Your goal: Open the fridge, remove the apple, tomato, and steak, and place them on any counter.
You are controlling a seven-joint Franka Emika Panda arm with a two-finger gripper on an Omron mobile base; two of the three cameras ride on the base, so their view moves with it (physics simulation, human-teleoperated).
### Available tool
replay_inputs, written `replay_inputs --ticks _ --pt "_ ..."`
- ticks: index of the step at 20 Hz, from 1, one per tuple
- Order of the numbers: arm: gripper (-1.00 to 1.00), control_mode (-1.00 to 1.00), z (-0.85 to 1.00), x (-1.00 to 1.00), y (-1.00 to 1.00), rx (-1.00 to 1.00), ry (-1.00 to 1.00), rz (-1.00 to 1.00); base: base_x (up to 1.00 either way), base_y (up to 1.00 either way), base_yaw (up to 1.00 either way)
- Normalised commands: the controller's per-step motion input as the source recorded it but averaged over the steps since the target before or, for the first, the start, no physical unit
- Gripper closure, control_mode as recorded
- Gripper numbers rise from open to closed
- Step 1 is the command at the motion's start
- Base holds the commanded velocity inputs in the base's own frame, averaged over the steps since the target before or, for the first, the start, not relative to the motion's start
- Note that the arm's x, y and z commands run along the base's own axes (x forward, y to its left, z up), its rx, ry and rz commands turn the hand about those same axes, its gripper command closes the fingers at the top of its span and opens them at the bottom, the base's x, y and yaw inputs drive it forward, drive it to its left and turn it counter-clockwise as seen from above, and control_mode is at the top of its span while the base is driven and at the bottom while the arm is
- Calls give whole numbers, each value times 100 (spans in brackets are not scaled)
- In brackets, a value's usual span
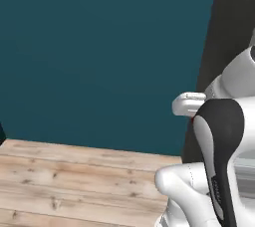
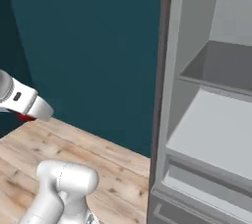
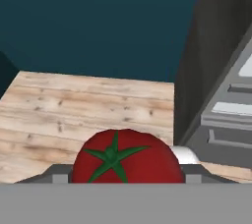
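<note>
- Between the end effector (image 3: pixel 127 181) fingertips sat the tomato (image 3: pixel 127 158), pinched, above the wooden floor (image 3: pixel 74 105).
- Beside it, the fridge (image 2: pixel 206 120) stood open, shelves bare.

White glossy shells on the arm (image 1: pixel 219 181), rounded and smooth; a long black panel runs down the nearest link in the left base view, capsule-shaped, with a pale grey stripe and tiny markings too small to read; a stubby white cylinder juts out beside it; from the right base view, a rounded white joint housing low down, and the white hand (image 2: pixel 22 99) tapering to a grey end, a small dark rectangle on its side.
</note>
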Motion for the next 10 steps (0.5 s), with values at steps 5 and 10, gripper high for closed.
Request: replay_inputs --ticks 5,10 --pt "100 100 0 0 0 0 0 0 0 6 100" --pt "100 100 0 0 0 0 0 0 0 4 100"
